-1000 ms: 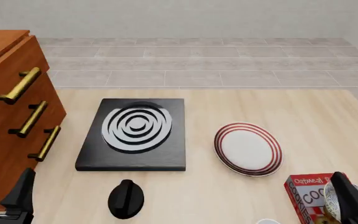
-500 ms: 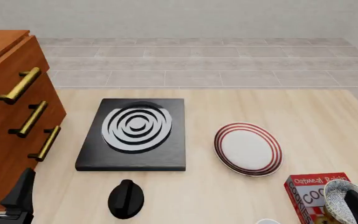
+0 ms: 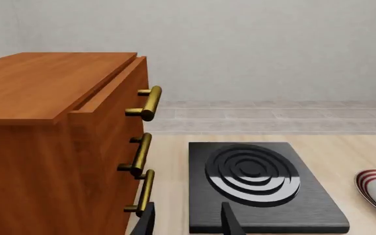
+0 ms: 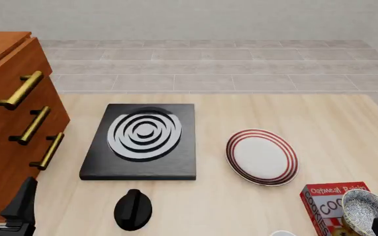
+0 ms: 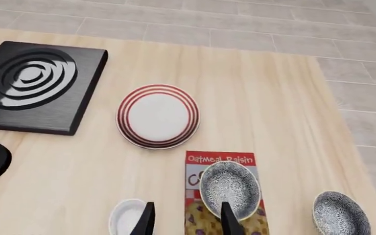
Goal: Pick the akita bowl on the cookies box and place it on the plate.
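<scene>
In the left wrist view, your left claw [image 3: 186,223] hangs released and empty, its right fingertip over the near part of the black stove burner [image 3: 261,183] and its left one over the counter, beside the wooden drawer cabinet [image 3: 57,147]. It is well away from the job.

In the front view, the akita bowl [image 4: 367,211] sits on the cookies box [image 4: 329,204] at the bench's [image 4: 320,118] near right corner, and the plate [image 4: 262,156] lies bare, near the box but apart from it. Nothing has been carried yet.

In the right wrist view, your right claw [image 5: 186,220] is spread and empty above the bowl's near rim, 1 finger over the bowl. A second patterned bowl [image 5: 338,215] sits off the box; ignore it. You still have the grasp, lift, carry and placing ahead.
</scene>
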{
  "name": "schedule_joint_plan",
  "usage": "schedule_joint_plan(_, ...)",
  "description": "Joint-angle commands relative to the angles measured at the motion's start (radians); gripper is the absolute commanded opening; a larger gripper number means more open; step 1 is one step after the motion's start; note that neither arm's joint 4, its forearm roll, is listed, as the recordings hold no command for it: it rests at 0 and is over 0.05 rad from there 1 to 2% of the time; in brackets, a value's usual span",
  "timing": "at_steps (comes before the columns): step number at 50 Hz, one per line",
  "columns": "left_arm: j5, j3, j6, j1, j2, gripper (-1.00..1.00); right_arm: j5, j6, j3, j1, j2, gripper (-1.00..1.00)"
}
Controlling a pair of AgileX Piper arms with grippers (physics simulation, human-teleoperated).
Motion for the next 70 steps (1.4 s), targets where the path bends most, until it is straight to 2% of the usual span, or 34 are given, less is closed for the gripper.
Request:
schedule_joint_plan(1, 0.0, 0.0, 0.0, 0.0, 0.0, 1.0, 0.016, -0.023, 0.009, -0.026, 0.0, 1.0)
schedule_joint_plan(10, 0.0, 0.0, 0.0, 0.0, 0.0, 1.0, -0.007, -0.022, 0.024, -0.049, 0.0, 1.0)
schedule_joint_plan(23, 0.0, 0.0, 0.0, 0.0, 0.0, 1.0, -0.103, -0.013, 0.137, -0.072, 0.0, 1.0)
schedule_joint_plan(53, 0.0, 0.0, 0.0, 0.0, 0.0, 1.0, -0.163, -0.022, 0.208, -0.133, 0.0, 1.0)
schedule_joint_plan(70, 0.0, 0.0, 0.0, 0.0, 0.0, 1.0, -0.203, -0.03, 0.247, -0.133, 0.0, 1.0)
